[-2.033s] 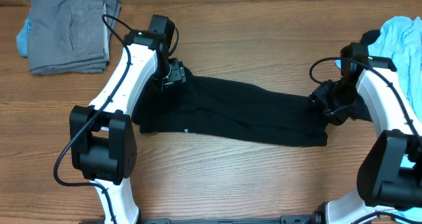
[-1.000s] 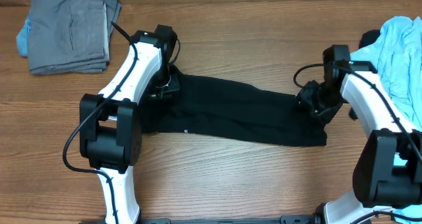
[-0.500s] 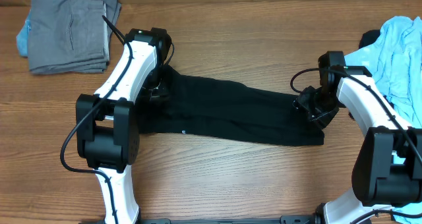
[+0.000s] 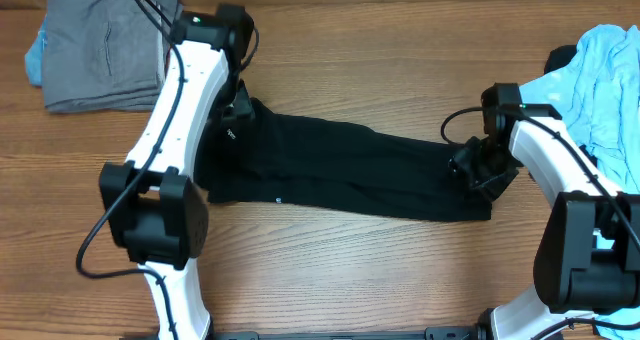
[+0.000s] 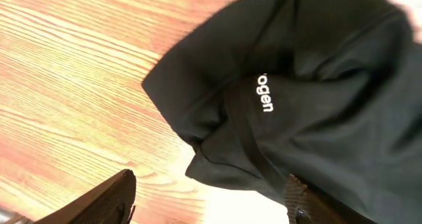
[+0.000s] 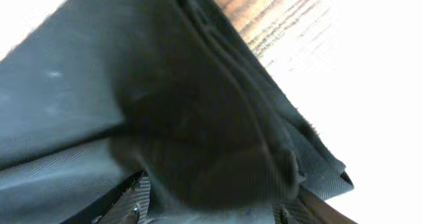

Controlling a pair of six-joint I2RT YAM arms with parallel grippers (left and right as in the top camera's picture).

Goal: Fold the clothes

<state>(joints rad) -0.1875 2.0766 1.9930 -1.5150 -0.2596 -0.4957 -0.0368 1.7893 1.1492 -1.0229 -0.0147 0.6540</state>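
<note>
The clothes are a plain black shirt lying as a long folded band across the table's middle. Its white logo shows in the left wrist view near a rumpled corner. My left gripper hovers over the shirt's far left corner, open. In its wrist view the left gripper has wide-spread fingers with only table and the cloth's edge between them. My right gripper sits low on the shirt's right end. Seen from the wrist, the right gripper stands open, and black cloth bulges between its parted fingers.
Grey folded garments lie at the back left corner. A light blue cloth heap sits at the back right, close behind my right arm. Bare wooden table runs along the front.
My left gripper has risen away from the shirt's left corner and drawn back toward the far left. The right gripper has stayed on the shirt's right end, jaws narrowing slightly.
</note>
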